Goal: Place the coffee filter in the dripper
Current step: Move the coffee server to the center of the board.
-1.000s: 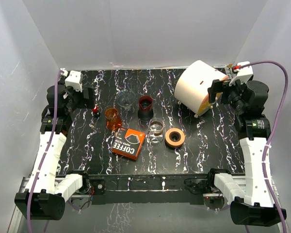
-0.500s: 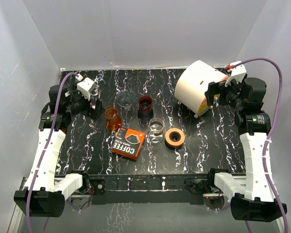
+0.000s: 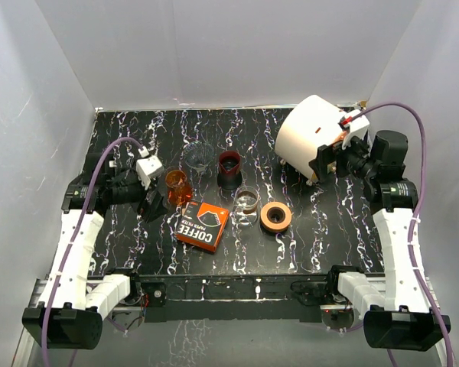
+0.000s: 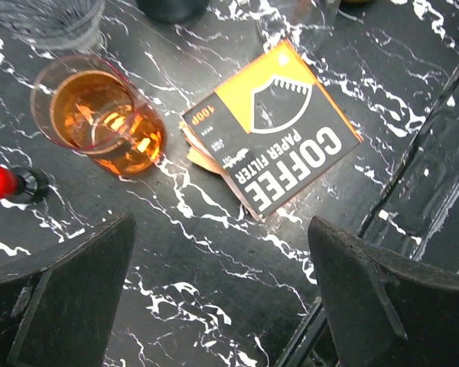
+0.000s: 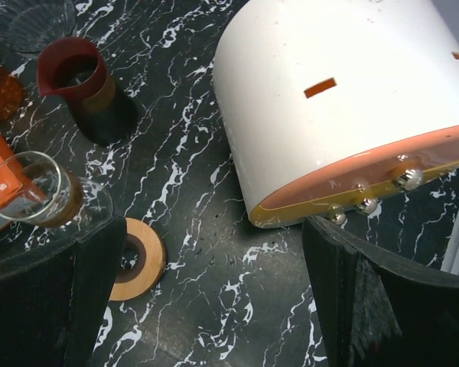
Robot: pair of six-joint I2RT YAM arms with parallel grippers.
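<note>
Coffee filter pack (image 4: 279, 149) lies just ahead of the left gripper (image 4: 222, 229), whose fingers are spread wide and empty. The right gripper (image 5: 214, 229), spread too, is far away.

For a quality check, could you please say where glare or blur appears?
Top external: even light, sharp. Left wrist: bright glints in the orange glass, dark left end effector fingers lack detail. Right wrist: small highlights on the metal feet.
</note>
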